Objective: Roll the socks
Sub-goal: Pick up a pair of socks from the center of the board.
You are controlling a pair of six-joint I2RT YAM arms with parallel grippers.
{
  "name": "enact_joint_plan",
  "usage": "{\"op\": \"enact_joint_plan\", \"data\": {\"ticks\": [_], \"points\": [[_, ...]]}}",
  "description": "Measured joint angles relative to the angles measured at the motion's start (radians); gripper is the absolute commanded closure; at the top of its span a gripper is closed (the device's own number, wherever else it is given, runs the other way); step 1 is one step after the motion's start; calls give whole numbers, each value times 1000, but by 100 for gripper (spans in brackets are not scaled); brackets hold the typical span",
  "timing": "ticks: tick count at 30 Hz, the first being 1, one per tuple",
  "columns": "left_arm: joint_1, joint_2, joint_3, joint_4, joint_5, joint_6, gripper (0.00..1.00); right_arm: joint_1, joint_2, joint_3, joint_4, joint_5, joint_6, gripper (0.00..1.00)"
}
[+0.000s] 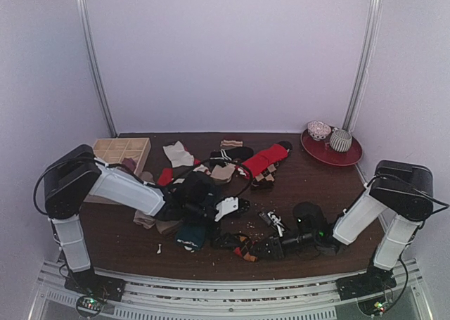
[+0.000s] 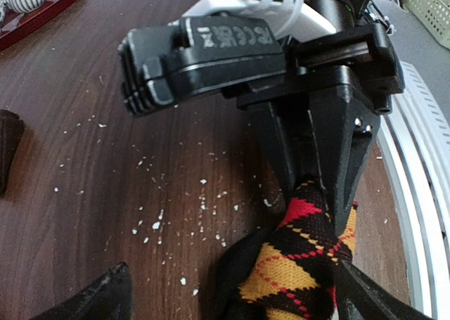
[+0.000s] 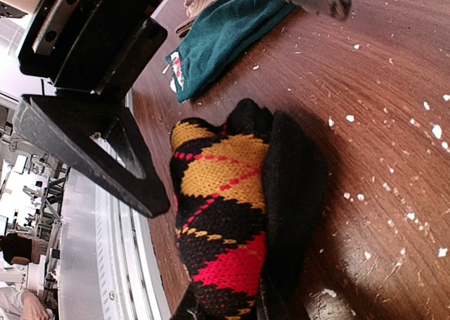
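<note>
A black knitted sock with orange-yellow and red argyle diamonds lies bunched closest to the lens at the bottom of the left wrist view. It rests on the dark brown wooden table, which is dusted with white crumbs. The right gripper, filling the upper right of that frame, has its black fingers pressed nearly together and pinches the upper end of this sock. The left gripper is spread wide, its two dark fingertips showing at the bottom corners of the frame on either side of the sock. In the right wrist view the same sock fills the centre and bottom, and a plain teal fabric sock lies flat near the top of the frame, apart from it. From above, the argyle sock sits at the lower centre of the picture, near the front edge of the table, with the teal sock to its left. A loose heap of mixed socks, among them a bright red sock, spreads across the middle. A pale wooden compartment box stands at the upper left of the table. A round red tray at the upper right carries a striped bowl and a patterned bowl.
</note>
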Motion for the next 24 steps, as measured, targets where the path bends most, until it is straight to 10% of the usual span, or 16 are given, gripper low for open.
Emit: {"op": "enact_joint_plan", "data": {"ticks": [24], "points": [[1,125,62,-56,151,-43,11,0,6,0,8,-1,0,92]]}}
